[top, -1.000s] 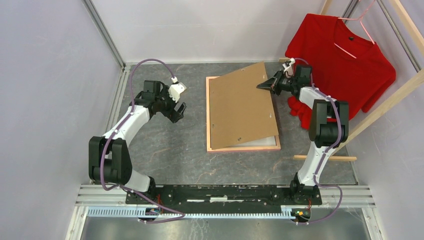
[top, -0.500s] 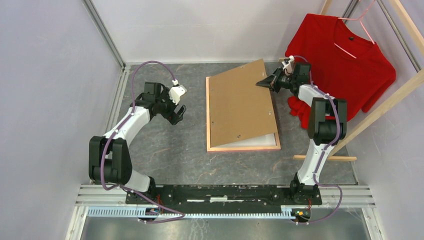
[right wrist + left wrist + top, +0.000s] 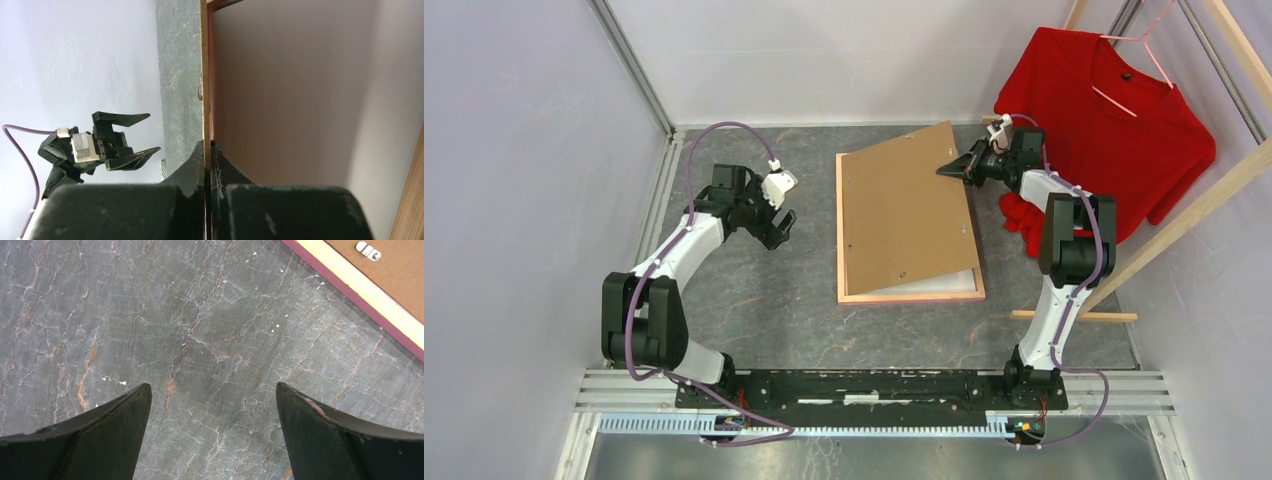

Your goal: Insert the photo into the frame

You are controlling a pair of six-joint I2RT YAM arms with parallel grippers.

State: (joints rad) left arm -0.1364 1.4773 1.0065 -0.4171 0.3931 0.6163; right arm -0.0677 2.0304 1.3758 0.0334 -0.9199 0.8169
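Note:
The frame (image 3: 840, 240) lies face down on the table, its light wood rim up. The right gripper (image 3: 951, 168) is shut on the far right edge of the brown backing board (image 3: 904, 210) and holds that side tilted up off the frame. A white strip (image 3: 934, 283) shows under the board near the frame's front rim. The photo's mountain print is not visible. In the right wrist view the fingertips (image 3: 205, 145) pinch the board's thin edge (image 3: 204, 75). The left gripper (image 3: 782, 228) is open and empty, hovering over bare table left of the frame (image 3: 370, 292).
A red shirt (image 3: 1114, 110) on a pink hanger hangs from a wooden rack (image 3: 1194, 215) at the back right, with red cloth (image 3: 1022, 215) below it. A wooden bar (image 3: 1074, 316) lies at the right. Walls close off the left and back.
The right gripper has kept the board's held corner about where it was. The left gripper has barely moved.

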